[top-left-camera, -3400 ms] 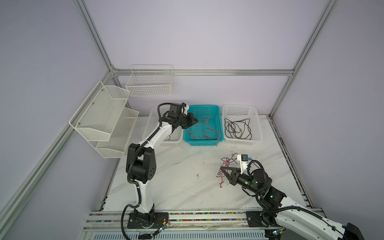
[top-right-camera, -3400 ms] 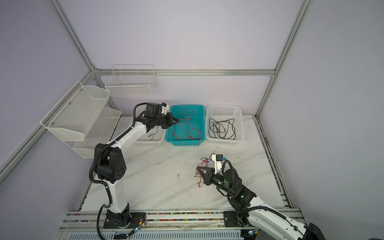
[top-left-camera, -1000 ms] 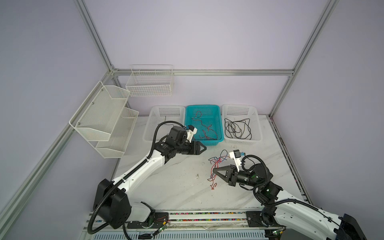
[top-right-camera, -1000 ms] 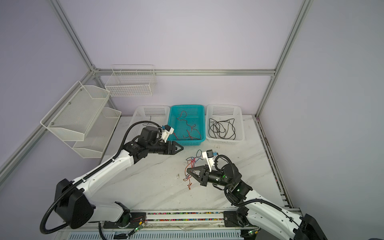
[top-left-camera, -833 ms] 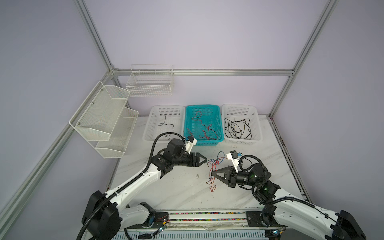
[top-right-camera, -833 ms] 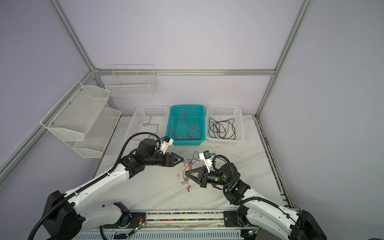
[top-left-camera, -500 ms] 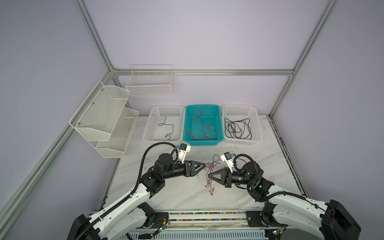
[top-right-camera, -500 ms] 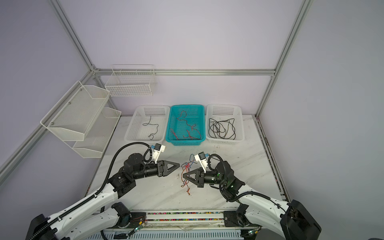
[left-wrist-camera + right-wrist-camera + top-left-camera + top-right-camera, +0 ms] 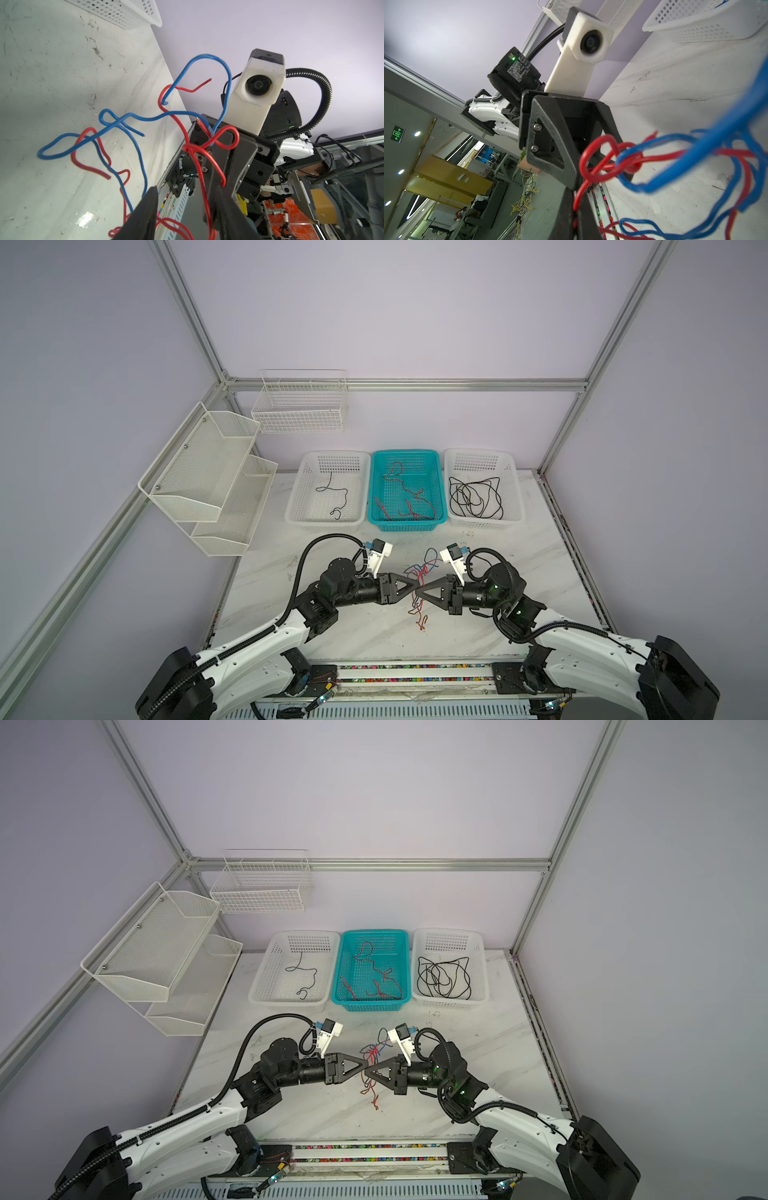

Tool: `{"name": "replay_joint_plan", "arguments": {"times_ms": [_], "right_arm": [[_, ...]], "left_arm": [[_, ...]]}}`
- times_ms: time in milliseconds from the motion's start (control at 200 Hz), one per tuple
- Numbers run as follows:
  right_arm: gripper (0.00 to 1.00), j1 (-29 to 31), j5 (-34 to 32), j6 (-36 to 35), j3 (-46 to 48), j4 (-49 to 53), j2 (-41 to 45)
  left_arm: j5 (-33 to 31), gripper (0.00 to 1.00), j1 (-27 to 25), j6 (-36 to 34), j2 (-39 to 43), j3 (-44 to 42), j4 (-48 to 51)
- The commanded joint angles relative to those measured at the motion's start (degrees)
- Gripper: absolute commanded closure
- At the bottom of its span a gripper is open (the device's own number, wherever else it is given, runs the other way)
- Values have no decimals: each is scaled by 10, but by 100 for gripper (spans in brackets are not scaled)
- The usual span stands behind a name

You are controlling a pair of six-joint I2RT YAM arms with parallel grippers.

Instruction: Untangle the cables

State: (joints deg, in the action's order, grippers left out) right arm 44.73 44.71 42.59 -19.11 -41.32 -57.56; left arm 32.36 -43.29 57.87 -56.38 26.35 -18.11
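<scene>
In a top view we see the cable tangle (image 9: 420, 572) at six o'clock from the teal basket (image 9: 405, 525) of red cables (image 9: 415, 494); white baskets (image 9: 324, 522) (image 9: 486, 522) flanking it hold black cables (image 9: 473, 499). Left wrist: left fingers (image 9: 145, 214) apart around a red strand (image 9: 201, 182). Right wrist: right fingers (image 9: 562, 220) clamped on the tangle.

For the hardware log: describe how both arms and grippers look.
The left arm and right arm have white shells, black joints and black ribbed hoses. The left gripper and right gripper have black triangular fingers, each topped by a white camera housing.
</scene>
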Motion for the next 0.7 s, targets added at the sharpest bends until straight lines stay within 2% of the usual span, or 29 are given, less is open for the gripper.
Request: {"name": "replay_joint_plan", "arguments": {"times_ms": [0, 240, 390, 520, 695], "right_arm": [[100, 0, 9, 9, -8, -47, 3], [100, 0, 7, 8, -4, -43, 14], [100, 0, 2, 8, 1, -33, 23], [100, 0, -4, 7, 6, -18, 37], [100, -1, -25, 4, 7, 41, 75]], "left_arm": [[10, 63, -10, -7, -14, 0, -28], [13, 82, -13, -14, -26, -4, -26], [-12, 100, -13, -43, -12, 3, 36], [-45, 100, -11, -73, 9, 16, 106], [-103, 100, 1, -126, 35, 54, 248]]}}
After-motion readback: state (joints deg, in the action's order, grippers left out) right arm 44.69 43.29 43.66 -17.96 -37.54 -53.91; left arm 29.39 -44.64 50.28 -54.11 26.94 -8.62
